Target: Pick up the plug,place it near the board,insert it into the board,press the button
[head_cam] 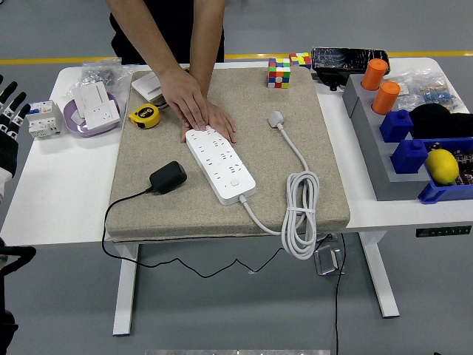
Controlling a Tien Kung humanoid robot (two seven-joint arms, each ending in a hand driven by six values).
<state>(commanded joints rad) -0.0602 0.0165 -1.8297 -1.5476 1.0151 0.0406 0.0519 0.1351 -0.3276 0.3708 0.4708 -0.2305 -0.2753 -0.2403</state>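
Note:
The black plug (168,177) lies on the beige mat (148,214), left of the white power board (220,164); its black cord trails off the mat's front edge. The board lies diagonally on the mat, its round button (235,183) near the front end. A person's hands (194,109) press flat on the board's far end. My left hand (7,111) shows only at the picture's left edge, off the table, fingers spread and holding nothing. The right arm is out of view.
The board's white cable (299,214) coils at the mat's front right, its white plug (276,118) lying further back. A yellow tape measure (145,116), purple bowl (74,122), breaker (41,118) sit left; Rubik's cubes (279,72) behind; grey bin (369,140) with a lemon (442,166) right.

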